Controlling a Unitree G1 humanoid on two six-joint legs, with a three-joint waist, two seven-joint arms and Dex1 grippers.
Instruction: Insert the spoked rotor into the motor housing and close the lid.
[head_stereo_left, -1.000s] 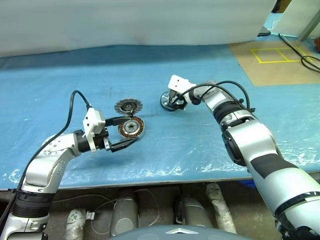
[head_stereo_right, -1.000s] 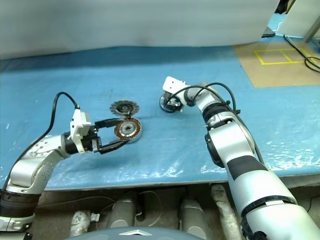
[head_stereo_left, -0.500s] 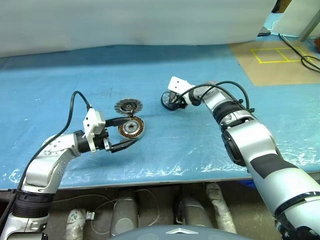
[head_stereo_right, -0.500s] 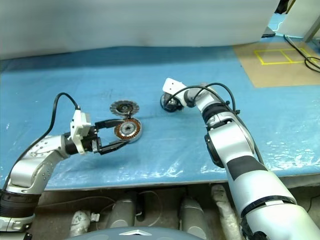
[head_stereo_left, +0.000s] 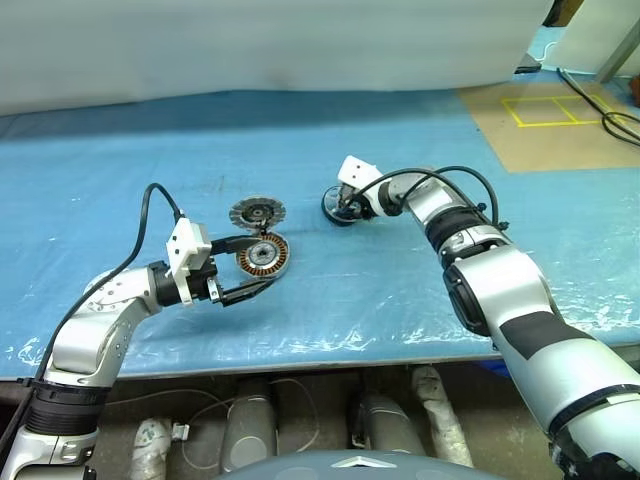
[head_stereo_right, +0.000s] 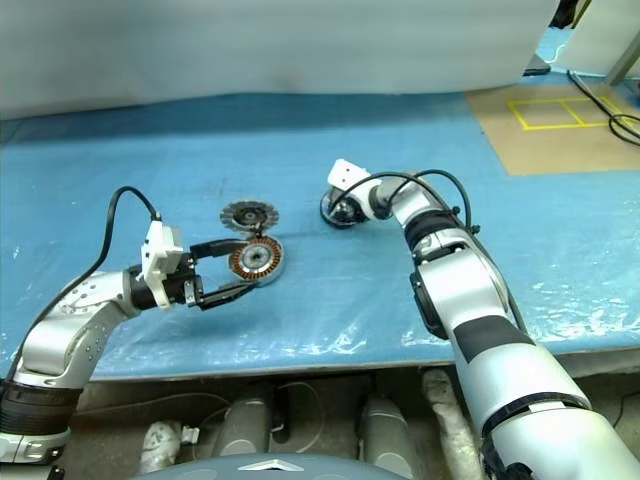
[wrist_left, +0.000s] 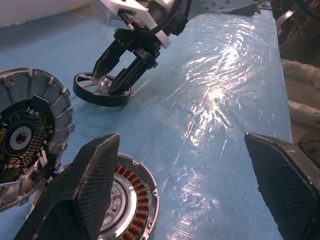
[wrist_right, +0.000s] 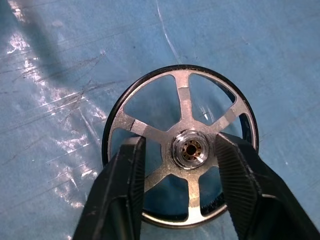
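A blue-sheeted bench (head_stereo_left: 420, 290) carries everything. At frame centre, the right gripper (wrist_right: 187, 165) has its fingers half-closed around the spoked rotor's (wrist_right: 181, 145) hub, seemingly not yet touching. The left gripper (wrist_left: 185, 190) gapes wide, empty, over the motor housing (wrist_left: 131, 200).

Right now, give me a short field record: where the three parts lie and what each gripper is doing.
spoked rotor: flat on the blue sheet, apart from the other parts
right gripper: fingers either side of the rotor's hub, a gap showing
motor housing: windings up, open
lid: beside the housing, off
left gripper: open around the housing
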